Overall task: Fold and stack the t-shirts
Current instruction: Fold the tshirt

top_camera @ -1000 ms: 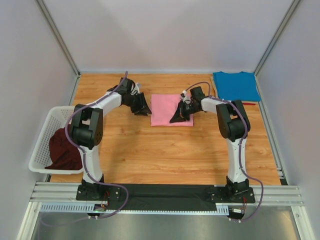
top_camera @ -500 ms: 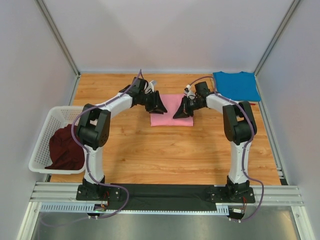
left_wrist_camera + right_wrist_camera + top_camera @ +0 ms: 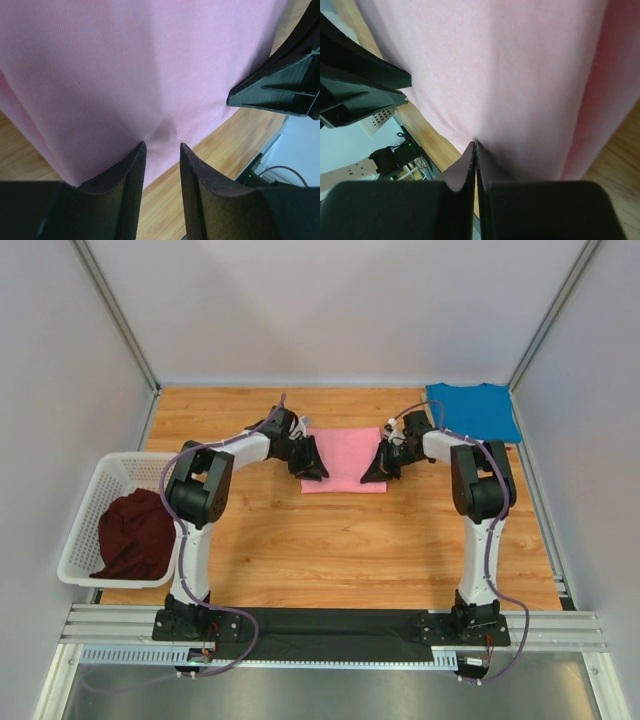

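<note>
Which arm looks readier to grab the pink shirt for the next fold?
Probably the left. The left gripper stands open over a pucker in the pink t-shirt, ready to pinch. The right gripper is shut against the cloth and would have to reopen first.

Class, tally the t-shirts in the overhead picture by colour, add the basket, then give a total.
Bright pink fabric t-shirt: 1
Blue fabric t-shirt: 1
Dark maroon fabric t-shirt: 1
White plastic lattice basket: 1
Total: 4

Left arm [image 3: 225, 447] and right arm [image 3: 440, 443] reach inward at upper centre; left claw [image 3: 312, 468] jaws parted, right claw [image 3: 375, 470] pinched closed.
</note>
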Controlling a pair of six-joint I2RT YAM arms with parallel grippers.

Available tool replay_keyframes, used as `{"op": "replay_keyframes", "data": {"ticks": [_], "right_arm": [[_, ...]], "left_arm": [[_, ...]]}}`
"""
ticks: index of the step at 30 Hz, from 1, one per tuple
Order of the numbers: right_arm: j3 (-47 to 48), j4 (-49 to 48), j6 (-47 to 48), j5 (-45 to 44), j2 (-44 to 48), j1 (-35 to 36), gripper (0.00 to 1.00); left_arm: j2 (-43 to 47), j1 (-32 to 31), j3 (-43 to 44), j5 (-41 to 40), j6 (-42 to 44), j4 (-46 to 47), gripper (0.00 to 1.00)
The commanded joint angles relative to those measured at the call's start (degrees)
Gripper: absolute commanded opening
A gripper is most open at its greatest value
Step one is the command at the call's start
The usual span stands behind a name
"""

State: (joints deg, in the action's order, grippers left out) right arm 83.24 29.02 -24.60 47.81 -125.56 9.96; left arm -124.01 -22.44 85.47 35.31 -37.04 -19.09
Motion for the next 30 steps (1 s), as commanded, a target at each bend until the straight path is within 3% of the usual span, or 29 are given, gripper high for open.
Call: {"op": "replay_keyframes", "data": {"ticks": [1, 5, 8, 12, 17, 30], "right_arm": [[-0.1, 2.7, 2.5, -4.6, 4.2, -0.4, 0.0], [0.5, 5.3, 3.0, -9.5, 8.2, -0.6, 0.02], [2.4, 6.7, 2.6, -15.7, 10.0, -0.6, 0.11], [6.9, 6.5, 1.8, -21.7, 9.2, -1.1, 0.33], [15.0, 7.4, 3.0, -25.4, 4.0, -1.6, 0.45], [23.7, 5.2, 4.5, -25.8, -7.9, -2.7, 0.47]], "left_arm": [[2.1, -0.1, 0.9, -4.5, 2.2, -3.7, 0.42], [5.2, 0.0, 4.0, -5.1, 3.5, -6.6, 0.42], [5.6, 0.7, 7.7, -5.3, 4.3, -8.2, 0.42], [3.6, 2.4, 11.6, -3.5, 4.3, -7.2, 0.42], [-1.9, 4.7, 17.4, -1.7, 3.7, -6.7, 0.42], [-14.1, 8.5, 28.1, 0.8, 1.6, -3.2, 0.42]]}}
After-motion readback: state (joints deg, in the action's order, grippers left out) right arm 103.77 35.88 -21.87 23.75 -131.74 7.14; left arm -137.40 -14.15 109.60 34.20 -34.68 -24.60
